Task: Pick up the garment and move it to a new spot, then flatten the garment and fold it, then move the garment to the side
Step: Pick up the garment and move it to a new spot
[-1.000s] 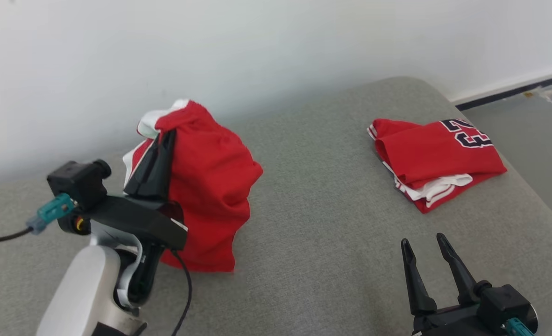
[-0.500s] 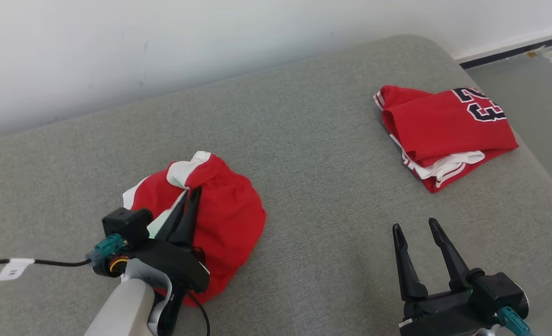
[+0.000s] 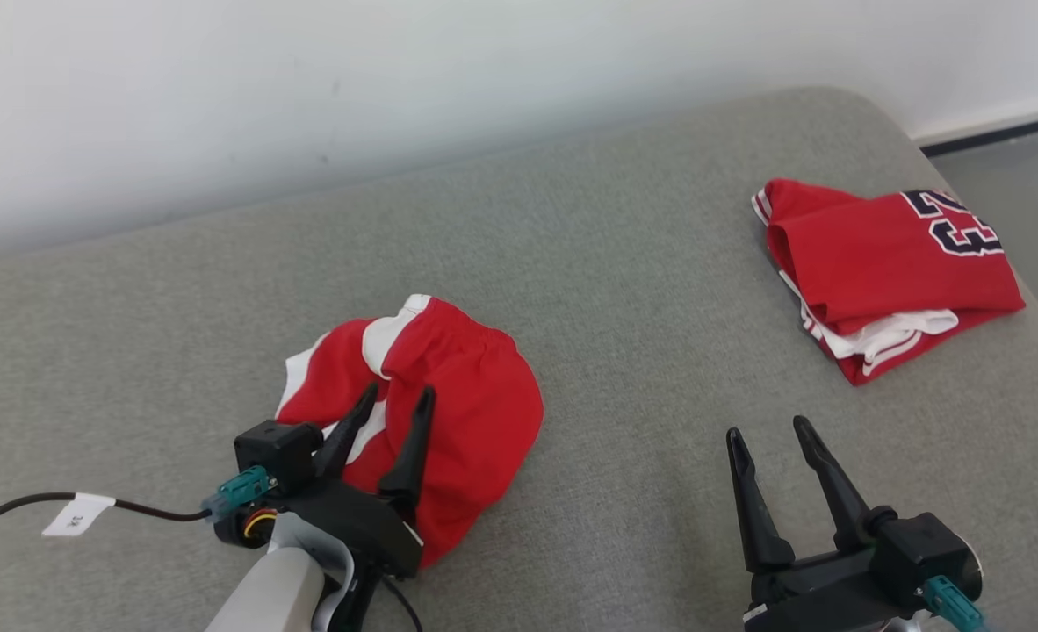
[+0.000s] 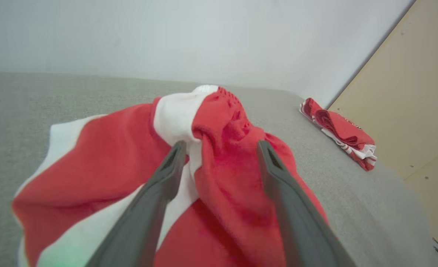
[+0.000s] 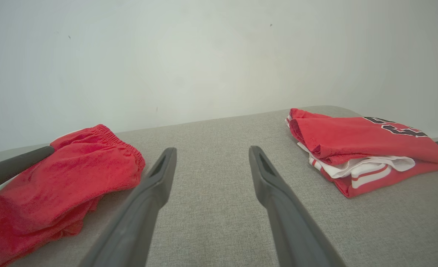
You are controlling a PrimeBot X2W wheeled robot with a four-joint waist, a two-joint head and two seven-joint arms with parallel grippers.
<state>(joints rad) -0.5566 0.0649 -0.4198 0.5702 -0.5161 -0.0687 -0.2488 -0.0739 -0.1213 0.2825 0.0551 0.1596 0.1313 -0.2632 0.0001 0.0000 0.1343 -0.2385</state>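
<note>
The shorts (image 3: pixel 457 399) lie crumpled at lower left-centre of the head view, on the grey cushion (image 3: pixel 624 263). I judge them light, limp and a little slippery. They would sag from any pinch, so the gathered waistband along the heap's upper edge looks like the best place to take hold. My left gripper (image 3: pixel 399 393) hangs low over them, jaws spread, with a ridge of cloth between the fingers, unpinched. My right gripper (image 3: pixel 768 430) sits open and empty at lower right.
</note>
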